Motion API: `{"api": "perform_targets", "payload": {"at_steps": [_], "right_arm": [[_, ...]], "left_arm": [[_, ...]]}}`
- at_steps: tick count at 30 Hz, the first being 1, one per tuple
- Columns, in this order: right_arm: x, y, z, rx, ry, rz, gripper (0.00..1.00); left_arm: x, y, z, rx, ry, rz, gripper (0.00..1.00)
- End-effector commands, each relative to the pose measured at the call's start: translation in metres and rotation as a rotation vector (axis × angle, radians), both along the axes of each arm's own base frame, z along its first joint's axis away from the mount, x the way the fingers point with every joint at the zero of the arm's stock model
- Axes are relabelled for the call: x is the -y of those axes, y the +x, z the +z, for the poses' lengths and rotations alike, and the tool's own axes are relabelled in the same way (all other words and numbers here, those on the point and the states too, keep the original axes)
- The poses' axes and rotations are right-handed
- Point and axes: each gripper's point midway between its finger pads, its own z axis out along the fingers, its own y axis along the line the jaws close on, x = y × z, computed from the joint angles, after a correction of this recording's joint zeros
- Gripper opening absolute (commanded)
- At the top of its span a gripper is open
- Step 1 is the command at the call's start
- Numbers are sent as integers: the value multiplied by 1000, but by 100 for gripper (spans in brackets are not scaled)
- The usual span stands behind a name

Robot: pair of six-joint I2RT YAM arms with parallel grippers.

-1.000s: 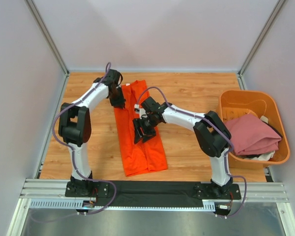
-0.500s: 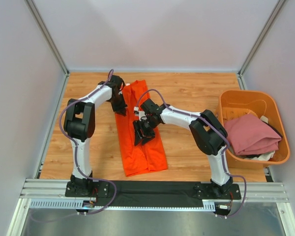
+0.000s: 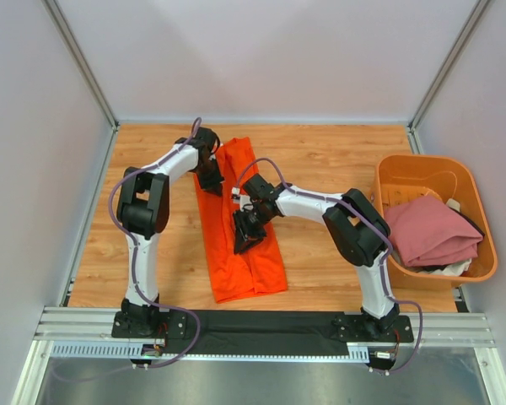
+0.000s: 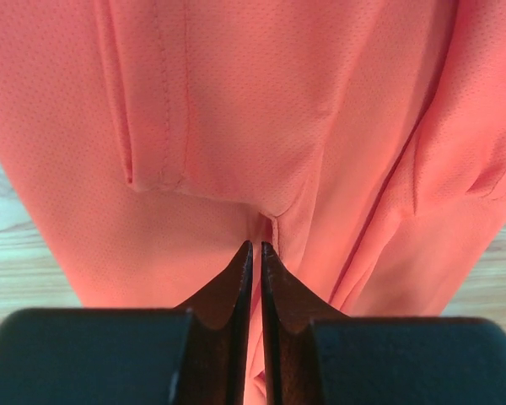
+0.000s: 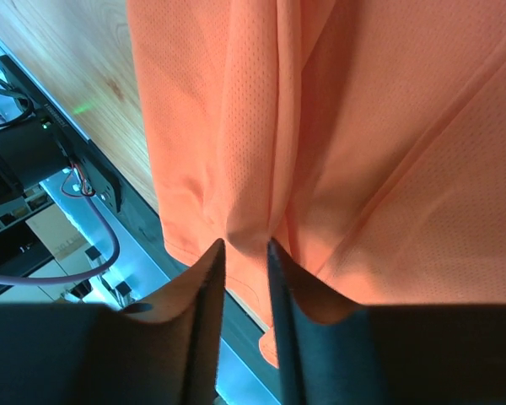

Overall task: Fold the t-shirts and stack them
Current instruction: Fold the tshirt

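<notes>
Orange fills both wrist cams: the bright orange short-sleeved cloth t-shirt (image 3: pixel 251 270) lies as a long narrow strip down the wooden bench (image 3: pixel 337 160), already folded lengthwise.

Change over the last sec: my left elbow has swung in twd the shirt, and my left hand (image 3: pixel 211 180) has edged over at the collar end, which now looks bunched up. My right hand (image 3: pixel 245 236) has crept a bit nearer the bases, mid-strip.

Left hand: fingers all but closed, thin pinch of cloth btwn them. Right hand: narrow gap, closing on a ridge of fabric, cloth still on the bench.

My read: the right grip is still being set & the crosswise fold is yet to start.

Dusty pink cloth t-shirt (image 3: pixel 430 229) sits in the rigid orange plastic tub (image 3: pixel 422 162) at right, well apart, so stacking hasn't begun.
</notes>
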Motion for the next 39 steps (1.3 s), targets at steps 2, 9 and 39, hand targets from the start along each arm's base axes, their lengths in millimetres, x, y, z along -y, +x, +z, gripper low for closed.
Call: {"api": "perform_targets", "payload": {"at_steps": [2,9,39], "right_arm": [[-8,-3,3,-7,41,-3,25],[4,-12,-2,-24,11,-65,3],[3,-43,28,-67,37,-35,13]], "left_arm": [[13,9,10,27,-32,-3,14],[26,12,9,24,-60,3,14],[56,-27,8,45,-138,-134,17]]}}
